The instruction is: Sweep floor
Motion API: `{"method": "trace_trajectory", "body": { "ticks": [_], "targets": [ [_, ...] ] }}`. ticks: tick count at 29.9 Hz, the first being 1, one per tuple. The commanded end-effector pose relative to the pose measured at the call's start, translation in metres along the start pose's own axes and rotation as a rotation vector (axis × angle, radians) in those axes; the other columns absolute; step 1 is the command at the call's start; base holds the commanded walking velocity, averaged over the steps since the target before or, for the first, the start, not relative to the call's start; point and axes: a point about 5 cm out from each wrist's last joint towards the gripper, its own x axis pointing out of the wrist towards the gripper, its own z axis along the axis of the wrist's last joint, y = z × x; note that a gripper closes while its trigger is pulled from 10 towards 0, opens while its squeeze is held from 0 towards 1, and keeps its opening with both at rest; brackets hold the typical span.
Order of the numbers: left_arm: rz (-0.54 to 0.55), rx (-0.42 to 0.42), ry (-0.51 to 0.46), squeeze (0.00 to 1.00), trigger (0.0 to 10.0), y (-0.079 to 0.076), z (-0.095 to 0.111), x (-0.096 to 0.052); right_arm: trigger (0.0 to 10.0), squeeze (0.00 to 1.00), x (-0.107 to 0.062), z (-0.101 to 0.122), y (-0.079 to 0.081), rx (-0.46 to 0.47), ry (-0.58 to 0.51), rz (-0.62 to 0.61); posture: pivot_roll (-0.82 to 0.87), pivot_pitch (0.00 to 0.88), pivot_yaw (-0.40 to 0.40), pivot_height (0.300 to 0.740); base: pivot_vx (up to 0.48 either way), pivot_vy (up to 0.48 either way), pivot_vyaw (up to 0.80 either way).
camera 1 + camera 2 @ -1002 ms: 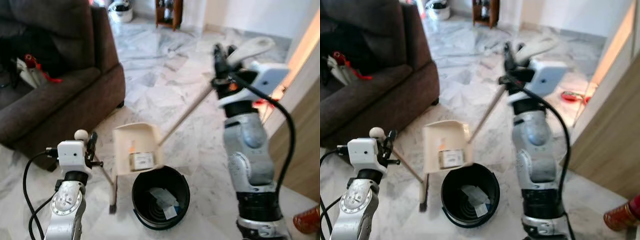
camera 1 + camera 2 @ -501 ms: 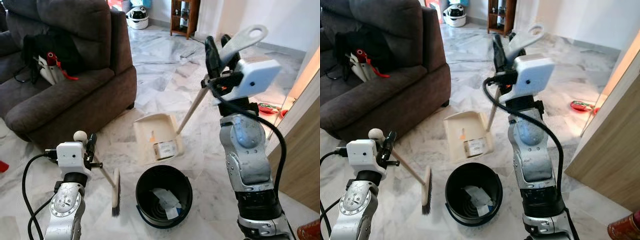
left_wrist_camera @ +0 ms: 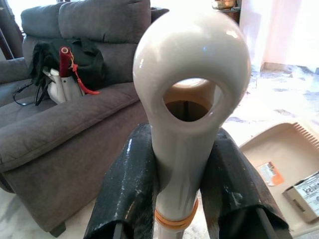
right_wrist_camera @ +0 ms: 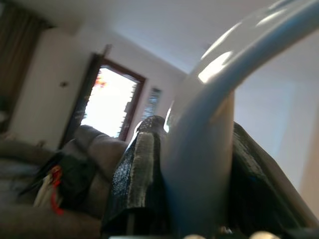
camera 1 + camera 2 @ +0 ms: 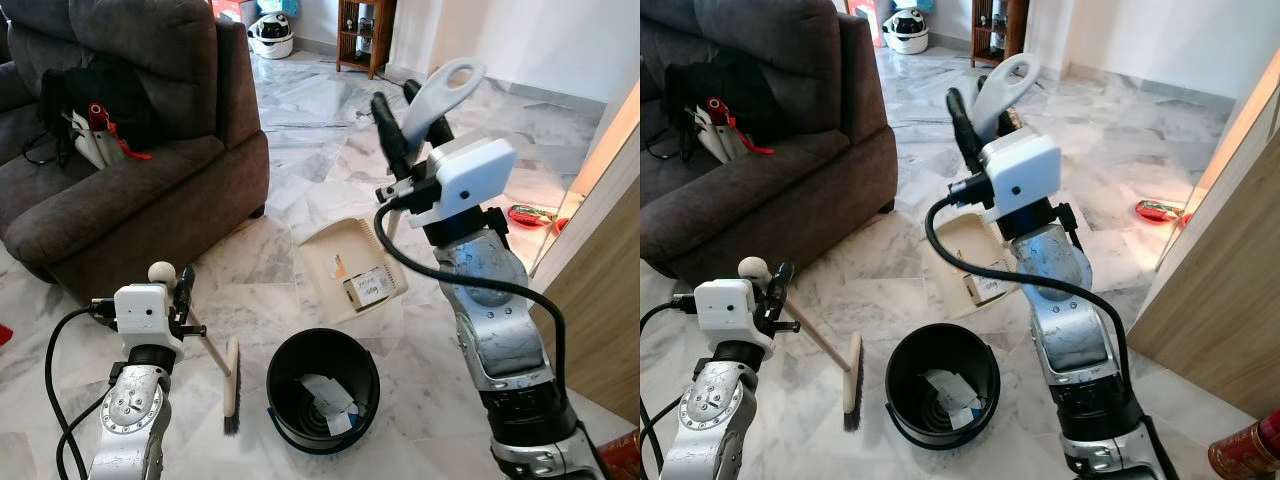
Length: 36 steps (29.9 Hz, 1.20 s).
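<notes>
dustpan (image 5: 350,270) handle partly behind right gripper (image 5: 398,150)

Head stereo pair looks down at the floor — both share the bucket (image 5: 322,390); wrist cameras sit close along gripped handles.

Small box (image 5: 366,287) in the dustpan (image 5: 330,258) — its print unreadable.

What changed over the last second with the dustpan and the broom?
The right gripper, shut on the dustpan handle, has carried the dustpan away from over the black bucket, off to the robot's right; the small box remains in it. The left gripper keeps hold of the broom, its head beside the bucket. The camera itself shifted.
</notes>
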Motion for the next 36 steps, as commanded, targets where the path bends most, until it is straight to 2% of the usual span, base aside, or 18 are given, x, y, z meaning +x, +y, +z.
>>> {"method": "trace_trajectory", "body": {
  "ticks": [1, 4, 9, 12, 15, 17, 18, 22, 25, 29, 30, 32, 33, 34, 36],
  "targets": [
    [0.000, 0.014, -0.058, 0.00, 10.0, 0.001, 0.010, 0.003, 10.0, 0.00, 0.002, 0.016, 0.003, -0.060, -0.094, 0.093, 0.07, 0.080, 0.053, 0.740, 0.000, 0.000, 0.00],
    [0.000, 0.013, -0.057, 0.00, 10.0, 0.001, 0.010, 0.003, 10.0, 0.00, -0.001, 0.013, 0.006, -0.075, -0.081, 0.166, 0.07, 0.080, 0.053, 0.740, 0.000, 0.000, 0.00],
    [-0.001, 0.011, -0.055, 0.00, 10.0, 0.000, 0.010, 0.003, 10.0, 0.00, -0.007, 0.007, 0.010, -0.022, -0.036, 0.264, 0.08, 0.080, 0.054, 0.740, 0.000, 0.000, 0.00],
    [0.001, -0.004, -0.051, 0.00, 10.0, -0.001, 0.010, 0.002, 10.0, 0.00, -0.015, 0.004, 0.007, 0.082, 0.039, 0.414, 0.08, 0.080, 0.056, 0.740, 0.000, 0.000, 0.00],
    [-0.003, -0.003, -0.048, 0.00, 10.0, -0.002, 0.009, 0.001, 10.0, 0.00, -0.021, 0.009, 0.002, 0.114, 0.068, 0.512, 0.07, 0.081, 0.056, 0.740, 0.000, 0.000, 0.00],
    [-0.004, -0.004, -0.046, 0.00, 10.0, -0.003, 0.009, 0.001, 10.0, 0.00, -0.018, 0.013, -0.006, 0.067, 0.039, 0.470, 0.07, 0.082, 0.056, 0.740, 0.000, 0.000, 0.00],
    [-0.004, -0.003, -0.046, 0.00, 10.0, -0.003, 0.009, 0.001, 10.0, 0.00, -0.017, 0.013, -0.007, 0.075, 0.035, 0.460, 0.07, 0.082, 0.056, 0.740, 0.000, 0.000, 0.00],
    [-0.006, 0.001, -0.046, 0.00, 10.0, -0.003, 0.009, 0.001, 10.0, 0.00, -0.017, 0.015, -0.002, 0.122, 0.042, 0.498, 0.07, 0.082, 0.056, 0.740, 0.000, 0.000, 0.00],
    [-0.003, 0.011, -0.047, 0.00, 10.0, -0.001, 0.009, 0.002, 10.0, 0.00, -0.017, 0.014, 0.001, 0.110, 0.051, 0.507, 0.08, 0.076, 0.058, 0.740, 0.000, 0.000, 0.00],
    [-0.001, 0.017, -0.046, 0.00, 10.0, 0.001, 0.009, 0.001, 10.0, 0.00, -0.011, 0.012, -0.005, 0.059, 0.050, 0.420, 0.08, 0.075, 0.057, 0.740, 0.000, 0.000, 0.00],
    [-0.001, 0.019, -0.045, 0.00, 10.0, 0.001, 0.008, 0.001, 10.0, 0.00, -0.008, 0.011, -0.010, 0.048, 0.038, 0.340, 0.08, 0.075, 0.057, 0.740, 0.000, 0.000, 0.00],
    [-0.001, 0.020, -0.045, 0.00, 10.0, 0.001, 0.008, 0.001, 10.0, 0.00, -0.006, 0.010, -0.014, 0.058, 0.029, 0.276, 0.08, 0.075, 0.056, 0.740, 0.000, 0.000, 0.00],
    [-0.002, 0.025, -0.047, 0.00, 10.0, 0.001, 0.008, 0.001, 10.0, 0.00, -0.003, 0.010, -0.021, 0.047, 0.014, 0.168, 0.08, 0.075, 0.055, 0.740, 0.000, 0.000, 0.00],
    [-0.003, 0.027, -0.049, 0.00, 10.0, 0.001, 0.009, 0.001, 10.0, 0.00, -0.002, 0.010, -0.024, 0.045, 0.010, 0.127, 0.08, 0.075, 0.055, 0.740, 0.000, 0.000, 0.00],
    [-0.010, 0.036, -0.049, 0.00, 10.0, -0.001, 0.009, 0.001, 10.0, 0.00, 0.000, 0.012, -0.032, -0.018, 0.000, 0.025, 0.08, 0.075, 0.055, 0.740, 0.000, 0.000, 0.00]
  ]
}}
